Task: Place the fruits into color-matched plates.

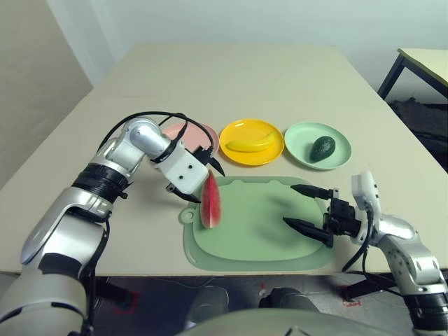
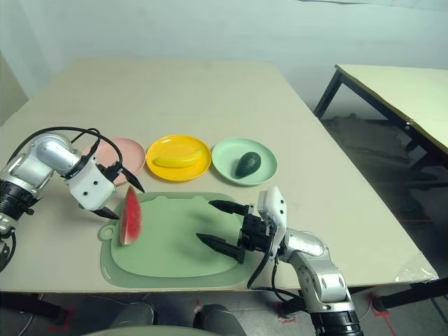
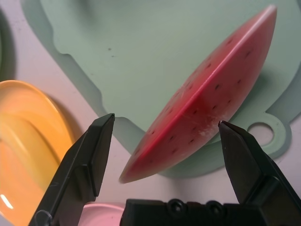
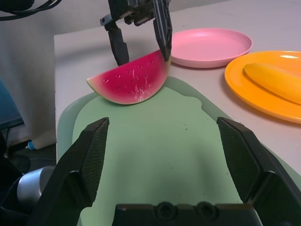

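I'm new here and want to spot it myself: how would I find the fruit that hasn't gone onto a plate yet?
Start at the large green cutting mat near the table's front edge, below the row of three plates. At the mat's left edge, beside the left gripper, stands the watermelon wedge. It is the only red fruit, with seeds and a green rind; the banana and avocado already lie on plates.

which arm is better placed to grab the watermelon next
Left. Its open left claw already straddles the watermelon wedge, beside the pink plate. The right claw sits across the mat.
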### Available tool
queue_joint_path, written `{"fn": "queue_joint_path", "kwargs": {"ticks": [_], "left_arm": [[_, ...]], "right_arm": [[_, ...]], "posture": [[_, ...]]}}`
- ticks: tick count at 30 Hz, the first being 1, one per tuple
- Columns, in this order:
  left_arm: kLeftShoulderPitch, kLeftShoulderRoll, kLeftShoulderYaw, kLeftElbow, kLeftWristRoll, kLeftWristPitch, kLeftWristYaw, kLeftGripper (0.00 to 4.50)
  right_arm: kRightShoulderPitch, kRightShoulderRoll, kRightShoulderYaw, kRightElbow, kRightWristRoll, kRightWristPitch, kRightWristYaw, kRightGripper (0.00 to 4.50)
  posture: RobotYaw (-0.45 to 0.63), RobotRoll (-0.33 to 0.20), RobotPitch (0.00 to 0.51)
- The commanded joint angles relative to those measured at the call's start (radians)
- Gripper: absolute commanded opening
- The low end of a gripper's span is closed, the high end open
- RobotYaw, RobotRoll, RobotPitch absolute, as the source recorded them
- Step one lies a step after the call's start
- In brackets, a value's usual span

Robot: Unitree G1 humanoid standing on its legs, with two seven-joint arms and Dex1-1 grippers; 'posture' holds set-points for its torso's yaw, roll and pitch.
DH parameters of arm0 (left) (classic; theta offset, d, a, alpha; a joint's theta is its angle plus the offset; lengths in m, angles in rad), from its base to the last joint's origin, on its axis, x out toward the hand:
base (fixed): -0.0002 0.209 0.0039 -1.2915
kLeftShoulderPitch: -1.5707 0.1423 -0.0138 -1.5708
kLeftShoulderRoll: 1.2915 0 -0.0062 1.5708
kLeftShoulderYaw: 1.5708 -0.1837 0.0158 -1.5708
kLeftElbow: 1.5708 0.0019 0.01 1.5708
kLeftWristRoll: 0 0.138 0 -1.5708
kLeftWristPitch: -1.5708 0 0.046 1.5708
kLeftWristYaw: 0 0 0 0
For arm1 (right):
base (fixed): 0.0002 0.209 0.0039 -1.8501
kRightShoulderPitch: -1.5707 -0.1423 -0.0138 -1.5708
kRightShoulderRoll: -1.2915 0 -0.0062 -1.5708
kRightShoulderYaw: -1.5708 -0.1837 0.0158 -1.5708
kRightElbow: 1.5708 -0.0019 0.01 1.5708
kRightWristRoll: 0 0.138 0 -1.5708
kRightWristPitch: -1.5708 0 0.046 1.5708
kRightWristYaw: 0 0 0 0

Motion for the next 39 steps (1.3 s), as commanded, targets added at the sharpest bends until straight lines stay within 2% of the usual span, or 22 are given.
{"fn": "queue_joint_path", "kwargs": {"ticks": [1,11,18,21,26,33,39], "left_arm": [[0.012,-0.017,-0.019,0.037,0.044,-0.043,0.003,4.5],[0.029,-0.059,-0.028,0.09,0.109,-0.066,0.035,4.5],[0.032,-0.073,-0.035,0.095,0.126,-0.049,0.038,4.5],[0.031,-0.077,-0.035,0.096,0.129,-0.03,0.035,3.9],[0.036,-0.073,-0.035,0.088,0.122,0.012,0.007,2.25],[0.038,-0.048,-0.034,0.071,0.098,0.056,-0.011,2.23],[0.024,0.011,-0.024,0.03,0.019,0.115,-0.011,2.23]], "right_arm": [[0.004,-0.009,0.008,0.008,0.007,-0.013,-0.011,4.49],[0.013,-0.014,0.013,0.004,0.012,-0.027,-0.016,4.49],[0.047,-0.042,0.043,0.004,0.019,-0.147,0.109,4.49],[0.043,-0.039,0.042,0.006,0.048,-0.169,0.136,4.5],[0.034,-0.044,0.055,0.02,0.046,-0.207,0.164,4.5],[0.031,-0.044,0.073,0.039,0.03,-0.222,0.163,4.5],[0.035,-0.044,0.082,0.044,0.035,-0.233,0.157,4.5]], "posture": [[0.11,0.0,0.0],[0.09,0.0,0.0],[0.09,0.0,0.0],[0.09,0.0,0.0],[0.1,0.0,0.0],[0.1,0.0,0.0],[0.11,0.0,0.0]]}}
